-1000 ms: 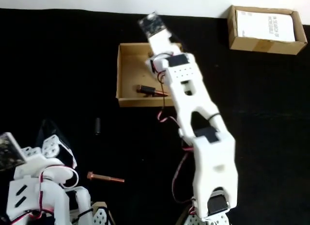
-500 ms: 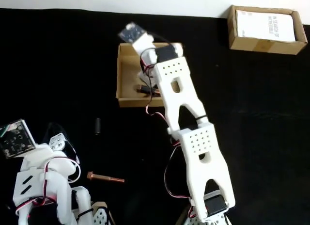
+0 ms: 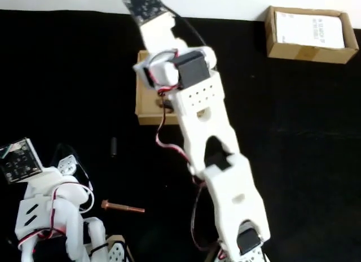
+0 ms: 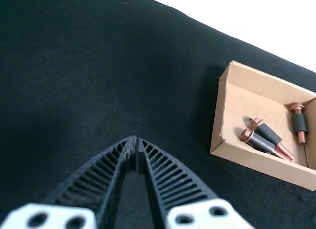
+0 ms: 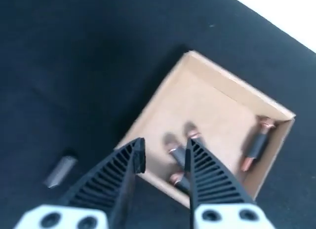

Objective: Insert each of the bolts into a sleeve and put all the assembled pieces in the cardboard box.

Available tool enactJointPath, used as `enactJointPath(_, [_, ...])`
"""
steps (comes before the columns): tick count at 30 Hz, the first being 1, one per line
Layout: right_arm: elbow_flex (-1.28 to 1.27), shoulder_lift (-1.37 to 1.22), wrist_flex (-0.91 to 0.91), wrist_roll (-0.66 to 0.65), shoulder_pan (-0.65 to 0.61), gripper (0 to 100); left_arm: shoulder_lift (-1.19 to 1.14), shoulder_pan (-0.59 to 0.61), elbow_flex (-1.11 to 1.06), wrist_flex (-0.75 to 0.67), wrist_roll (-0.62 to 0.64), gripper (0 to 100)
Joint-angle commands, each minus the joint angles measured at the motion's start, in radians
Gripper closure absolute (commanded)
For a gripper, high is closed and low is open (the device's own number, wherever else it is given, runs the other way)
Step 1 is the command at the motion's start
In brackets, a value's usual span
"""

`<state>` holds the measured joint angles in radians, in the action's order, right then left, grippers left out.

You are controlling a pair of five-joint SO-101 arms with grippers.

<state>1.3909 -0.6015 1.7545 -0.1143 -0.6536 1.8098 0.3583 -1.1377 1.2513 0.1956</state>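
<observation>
The right arm (image 3: 206,121) stretches far forward, the right hand (image 5: 165,146) empty, fingers spread apart. The left arm (image 3: 48,211) sits folded by its base, the left hand (image 4: 134,142) pressed closed.

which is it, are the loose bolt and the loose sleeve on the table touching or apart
Apart. The high view shows the loose sleeve lying farther from the arms than the loose bolt, with bare black cloth plainly between them.

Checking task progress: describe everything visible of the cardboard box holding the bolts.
The cardboard box is a shallow, open-topped tray of plain brown card, lying flat on the black cloth. Four sleeved bolts lie on its floor: three near each other, one apart by a wall. The right tool hangs open over it.
</observation>
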Motion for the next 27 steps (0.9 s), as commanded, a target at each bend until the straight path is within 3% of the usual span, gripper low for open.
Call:
enactJointPath(1, [-0.364,0.320,0.013,0.044,-0.097,88.9,-0.002,0.005,-0.015,0.037,-0.005,97])
enactJointPath(6, [-0.935,0.645,0.001,0.052,-0.260,88.9,-0.002,0.008,-0.047,0.068,-0.086,97])
enactJointPath(10, [-1.234,0.765,-0.101,0.091,-0.300,88.9,-0.005,0.016,-0.010,0.068,-0.094,97])
enactJointPath(15, [-1.365,0.811,-0.289,0.305,-0.272,88.9,-0.048,0.082,0.097,0.068,-0.094,97])
enactJointPath(22, [-1.532,0.809,-0.605,0.637,-0.274,88.9,-0.392,0.255,0.297,0.120,-0.094,97])
enactJointPath(27, [-1.676,0.803,-0.820,0.681,-0.278,88.7,-0.576,0.297,0.403,0.250,-0.092,97])
